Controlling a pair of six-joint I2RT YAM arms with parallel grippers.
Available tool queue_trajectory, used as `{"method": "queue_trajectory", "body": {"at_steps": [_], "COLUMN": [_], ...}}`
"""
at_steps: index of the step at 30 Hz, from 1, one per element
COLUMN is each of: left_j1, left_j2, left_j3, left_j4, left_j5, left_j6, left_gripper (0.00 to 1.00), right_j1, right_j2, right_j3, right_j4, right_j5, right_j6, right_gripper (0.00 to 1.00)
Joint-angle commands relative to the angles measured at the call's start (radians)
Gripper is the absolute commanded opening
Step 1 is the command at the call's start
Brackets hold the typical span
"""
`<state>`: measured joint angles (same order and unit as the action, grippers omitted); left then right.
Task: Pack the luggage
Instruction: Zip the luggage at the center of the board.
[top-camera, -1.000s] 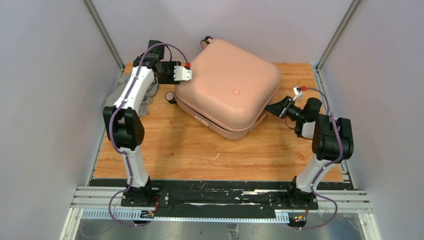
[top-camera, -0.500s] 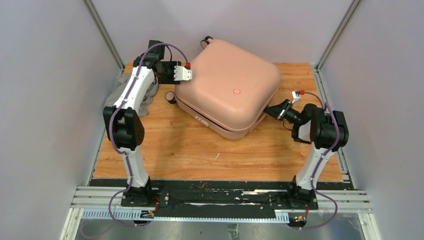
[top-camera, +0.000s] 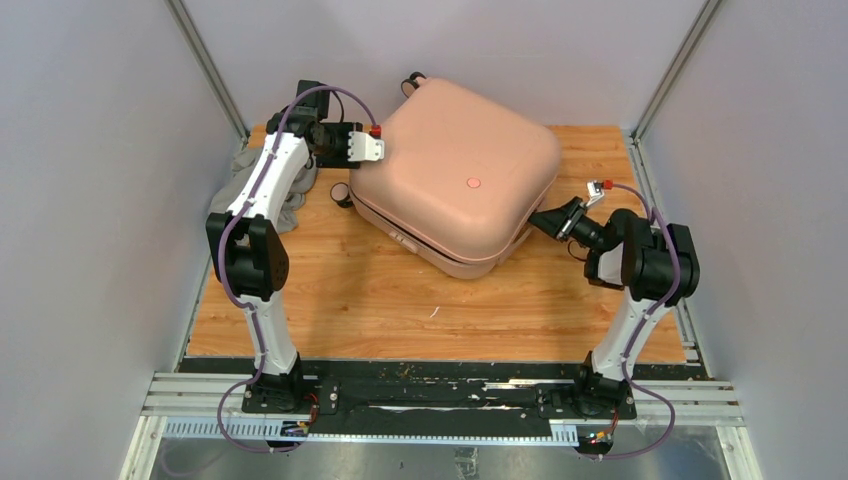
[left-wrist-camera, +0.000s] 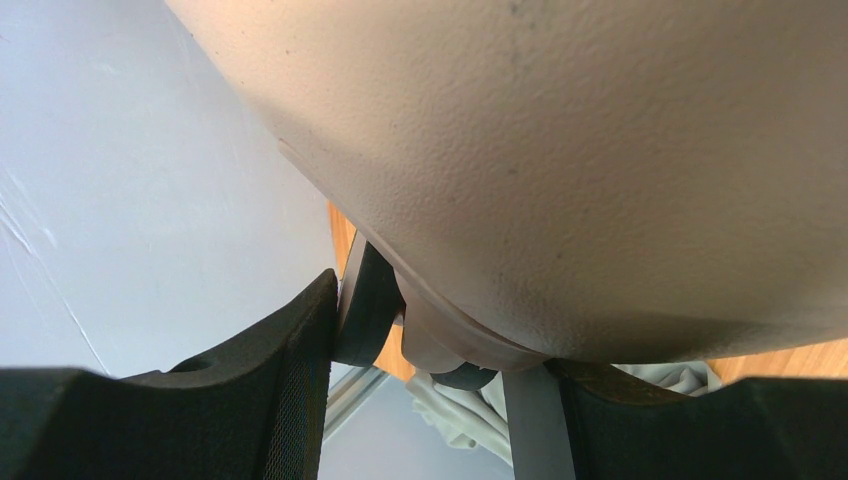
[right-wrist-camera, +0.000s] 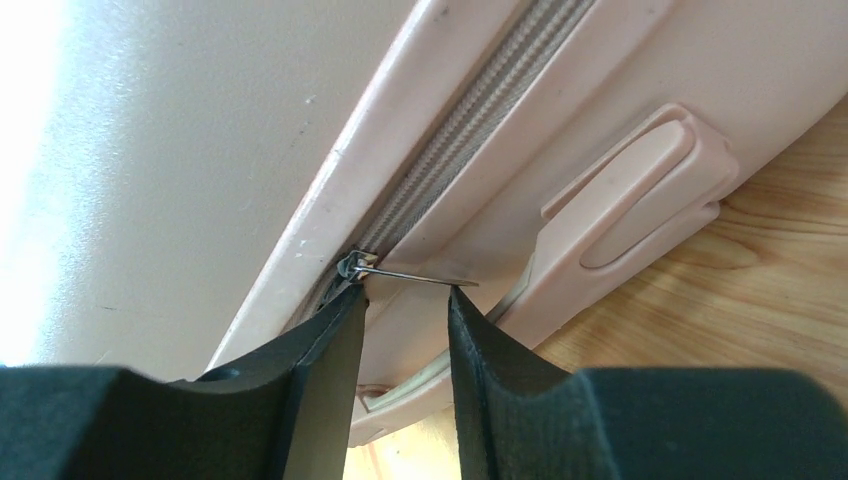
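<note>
The luggage (top-camera: 455, 175) looked stiff, slick and bulky, best worked by its thin zipper pull (right-wrist-camera: 415, 277). The right gripper (right-wrist-camera: 405, 300) stood parted around that pull; whether the left gripper (top-camera: 366, 147) clamped the far-left corner was unclear.

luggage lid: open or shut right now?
Shut. Top view shows the luggage shells meeting at the seam; right wrist view shows zipper teeth meshed past the slider. Rest of the zip hidden.

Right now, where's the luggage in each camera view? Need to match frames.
Top external: luggage sits closed, centre-back on the wooden table.
Left wrist: luggage shell fills the top and right.
Right wrist: luggage fills all but the lower right; zipper seam runs diagonally.
Shared landmark: the wooden table, lower right in both wrist views.
</note>
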<state>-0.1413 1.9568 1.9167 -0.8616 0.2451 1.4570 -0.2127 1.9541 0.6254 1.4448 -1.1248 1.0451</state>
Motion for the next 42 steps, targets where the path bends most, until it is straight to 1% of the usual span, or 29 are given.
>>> {"method": "queue_trajectory", "body": {"at_steps": [1, 4, 9, 10, 11, 15, 18, 22, 26, 30, 35, 42], "left_j1": [-0.015, -0.015, -0.015, -0.015, -0.015, -0.015, -0.015, -0.015, -0.015, -0.015, -0.015, -0.015], "left_j2": [-0.072, -0.070, -0.070, -0.069, -0.069, -0.068, -0.070, -0.067, -0.066, -0.065, -0.064, -0.053], "left_j3": [0.026, 0.028, 0.024, 0.024, 0.025, 0.021, 0.016, 0.028, 0.036, 0.042, 0.057, 0.063], "left_j4": [0.082, 0.083, 0.083, 0.083, 0.082, 0.082, 0.083, 0.082, 0.082, 0.083, 0.082, 0.082], "left_j5": [0.051, 0.054, 0.052, 0.052, 0.054, 0.054, 0.051, 0.051, 0.052, 0.051, 0.052, 0.038], "left_j6": [-0.116, -0.117, -0.115, -0.115, -0.117, -0.117, -0.113, -0.115, -0.123, -0.118, -0.120, -0.140], "left_gripper": [0.00, 0.00, 0.00, 0.00, 0.00, 0.00, 0.00, 0.00, 0.00, 0.00, 0.00, 0.00], "right_j1": [-0.022, -0.025, -0.040, -0.040, -0.039, -0.039, -0.035, -0.020, 0.000, 0.016, 0.018, 0.021], "right_j2": [-0.077, -0.157, -0.325, -0.331, -0.324, -0.253, -0.220, -0.178, -0.133, -0.098, -0.034, 0.009], "right_j3": [-0.010, -0.017, 0.001, 0.016, 0.028, 0.070, 0.098, 0.121, 0.133, 0.137, 0.115, 0.052], "right_j4": [-0.049, -0.219, -0.611, -0.658, -0.669, -0.602, -0.587, -0.546, -0.446, -0.421, -0.155, 0.014], "right_j5": [0.025, 0.043, 0.106, 0.107, 0.102, 0.061, 0.045, 0.031, 0.000, -0.014, -0.034, -0.030], "right_j6": [-0.078, -0.205, -0.519, -0.546, -0.550, -0.511, -0.503, -0.477, -0.414, -0.389, -0.203, -0.112], "right_gripper": [0.41, 0.41, 0.45, 0.46, 0.46, 0.47, 0.46, 0.45, 0.44, 0.43, 0.40, 0.38]}}
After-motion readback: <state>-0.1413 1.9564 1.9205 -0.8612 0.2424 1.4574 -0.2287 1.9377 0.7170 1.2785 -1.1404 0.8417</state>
